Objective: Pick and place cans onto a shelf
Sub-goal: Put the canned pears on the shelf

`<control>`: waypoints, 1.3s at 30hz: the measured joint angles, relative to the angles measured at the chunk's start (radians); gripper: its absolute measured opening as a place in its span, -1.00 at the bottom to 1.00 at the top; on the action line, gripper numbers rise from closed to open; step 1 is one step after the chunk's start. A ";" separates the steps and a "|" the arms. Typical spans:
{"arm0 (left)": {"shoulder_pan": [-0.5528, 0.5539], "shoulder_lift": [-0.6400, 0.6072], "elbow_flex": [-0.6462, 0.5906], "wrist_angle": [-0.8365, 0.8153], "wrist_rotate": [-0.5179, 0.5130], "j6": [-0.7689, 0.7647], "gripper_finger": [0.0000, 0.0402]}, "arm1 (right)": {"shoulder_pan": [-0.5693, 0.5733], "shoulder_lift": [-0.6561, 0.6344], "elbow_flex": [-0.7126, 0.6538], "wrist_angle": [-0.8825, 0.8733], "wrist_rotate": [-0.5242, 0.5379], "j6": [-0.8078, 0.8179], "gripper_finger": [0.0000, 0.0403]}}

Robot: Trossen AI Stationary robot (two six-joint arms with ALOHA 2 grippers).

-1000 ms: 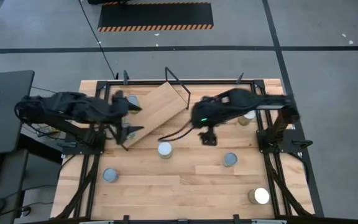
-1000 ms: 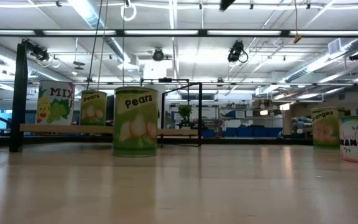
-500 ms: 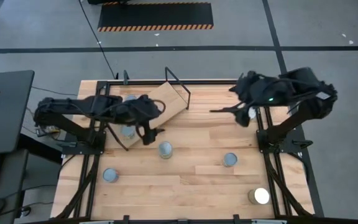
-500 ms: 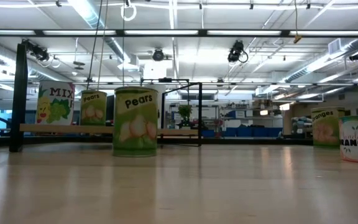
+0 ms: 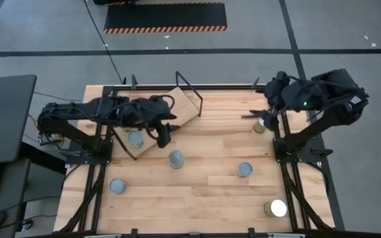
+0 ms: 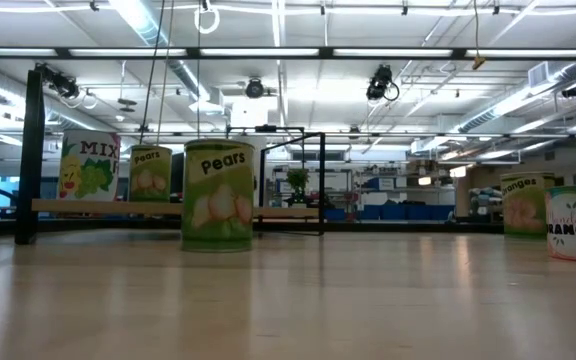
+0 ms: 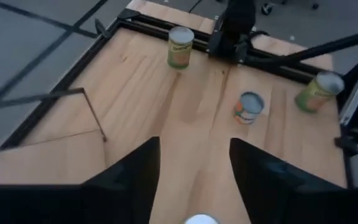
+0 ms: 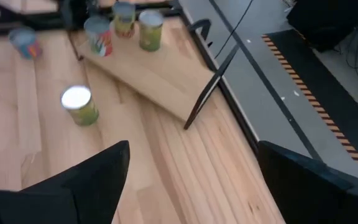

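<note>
Left arm (image 5: pixel 111 114) hides shelf (image 5: pixel 177 109) (perhaps cans)

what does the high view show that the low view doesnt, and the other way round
Only the high view shows both arms: the left pincer over the shelf's edge, the right pincer near the table's far right corner, plus the can tops. Only the low view shows the labels: the Pears can, the Mix can on the shelf, and the room behind. Both show cans and the shelf.
</note>
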 joint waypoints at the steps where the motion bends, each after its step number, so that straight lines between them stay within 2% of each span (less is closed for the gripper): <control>1: -0.006 0.000 0.000 -0.003 0.012 -0.026 -0.01 | 0.006 -0.008 -0.026 0.000 0.003 0.004 0.78; 4: -0.026 0.000 0.000 -0.043 0.052 -0.091 0.13 | 0.012 -0.026 -0.115 0.021 0.008 0.040 0.78; 10: -0.052 0.042 0.000 -0.192 0.031 -0.100 0.61 | 0.012 -0.050 -0.307 0.137 -0.021 0.059 0.78; 16: -0.066 0.115 0.000 -0.247 0.117 -0.122 0.93 | -0.025 -0.045 -0.420 0.262 -0.028 0.052 0.78; 20: -0.084 0.160 -0.026 -0.282 0.085 -0.087 0.98 | -0.046 -0.041 -0.441 0.278 -0.040 0.052 0.78; 25: -0.138 0.151 -0.195 -0.219 0.056 -0.077 0.96 | -0.055 -0.045 -0.445 0.278 -0.061 0.062 0.78; 33: -0.156 0.144 -0.354 0.009 0.091 -0.035 0.96 | -0.050 -0.045 -0.445 0.286 -0.061 0.089 0.78; 39: -0.118 0.145 -0.429 0.097 0.143 0.034 0.96 | -0.051 -0.045 -0.445 0.310 -0.060 0.099 0.78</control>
